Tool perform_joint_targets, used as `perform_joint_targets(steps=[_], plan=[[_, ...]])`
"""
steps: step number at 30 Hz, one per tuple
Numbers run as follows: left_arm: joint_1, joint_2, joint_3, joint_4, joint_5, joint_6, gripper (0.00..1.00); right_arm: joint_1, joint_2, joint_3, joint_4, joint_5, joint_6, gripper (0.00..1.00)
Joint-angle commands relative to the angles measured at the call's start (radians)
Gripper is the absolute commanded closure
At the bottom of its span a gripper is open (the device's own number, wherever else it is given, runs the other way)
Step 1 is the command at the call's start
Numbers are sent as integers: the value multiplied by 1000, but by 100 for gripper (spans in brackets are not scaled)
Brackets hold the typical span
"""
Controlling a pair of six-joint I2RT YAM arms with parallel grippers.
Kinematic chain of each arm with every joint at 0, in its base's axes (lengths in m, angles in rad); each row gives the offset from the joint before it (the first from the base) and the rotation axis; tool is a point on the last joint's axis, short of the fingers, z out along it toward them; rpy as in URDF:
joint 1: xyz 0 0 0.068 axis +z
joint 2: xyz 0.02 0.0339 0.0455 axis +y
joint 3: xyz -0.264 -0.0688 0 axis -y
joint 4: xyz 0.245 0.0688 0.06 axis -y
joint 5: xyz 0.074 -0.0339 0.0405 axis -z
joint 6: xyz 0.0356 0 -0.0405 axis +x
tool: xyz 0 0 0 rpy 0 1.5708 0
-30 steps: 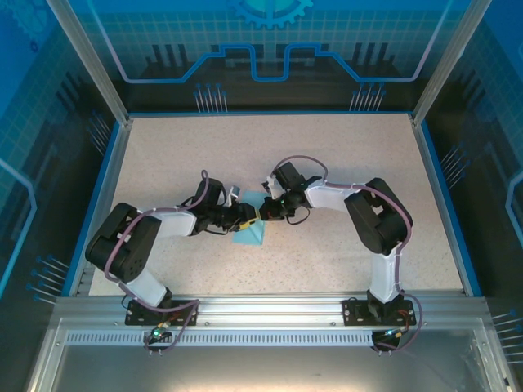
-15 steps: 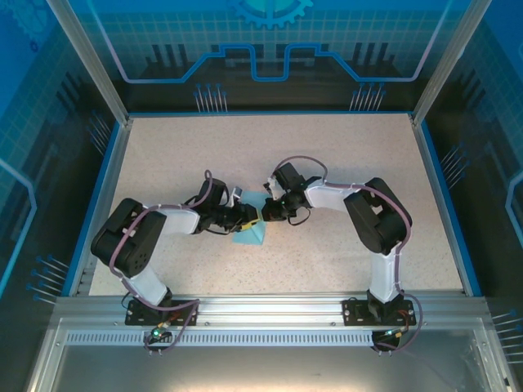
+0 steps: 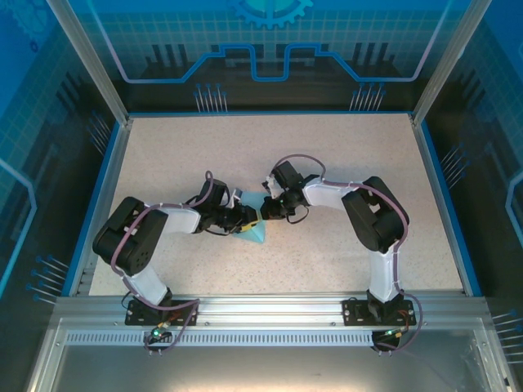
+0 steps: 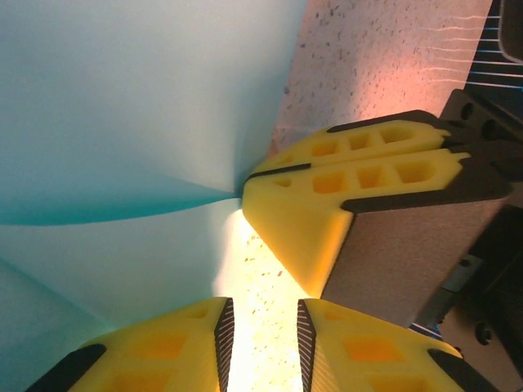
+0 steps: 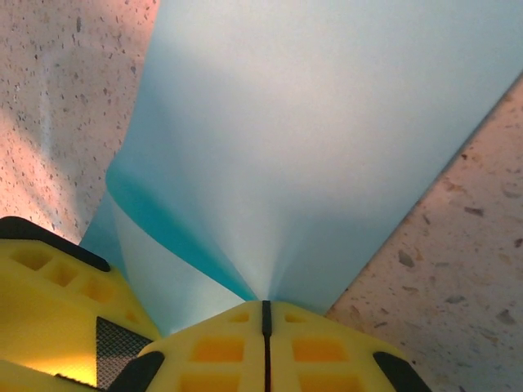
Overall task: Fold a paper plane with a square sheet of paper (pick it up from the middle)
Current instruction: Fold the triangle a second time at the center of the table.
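I'm seeing the right pincer (image 5: 264, 307) clamping the square sheet of paper (image 5: 302, 147) at a pinched point, mid bench (image 3: 343, 155); left pincer (image 4: 260, 318) is sitting just beside it, jaws slightly apart, gripping nothing.

The left tool (image 3: 249, 216) and right tool (image 3: 268, 211) meet over the paper (image 3: 254, 235).

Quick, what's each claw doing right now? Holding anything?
Left gripper: slightly open, nothing between its fingers.
Right gripper: shut, pinching the paper.
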Motion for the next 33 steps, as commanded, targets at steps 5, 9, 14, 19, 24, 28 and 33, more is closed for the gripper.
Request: perform_joint_targets(steps=[5,9,14,19,24,28,33], plan=[[-9,14,24,-69,-27,31,73,-5,29,23,-26,-13,-18,93],[-9,14,25,-77,-27,33,73,-5,28,14,-24,-32,-18,93],[-8,11,26,-85,-25,37,73,-6,28,4,-22,-34,-15,93],[-9,17,29,-88,-25,38,73,-5,30,-3,-24,-22,-11,93],[-9,25,30,-94,-25,40,74,-5,35,-4,-24,-19,-9,93],[-9,33,31,-97,-25,42,74,-6,41,-3,-26,-17,-7,93],[-8,39,34,-100,-25,42,74,-6,46,-4,-28,-3,-6,93]])
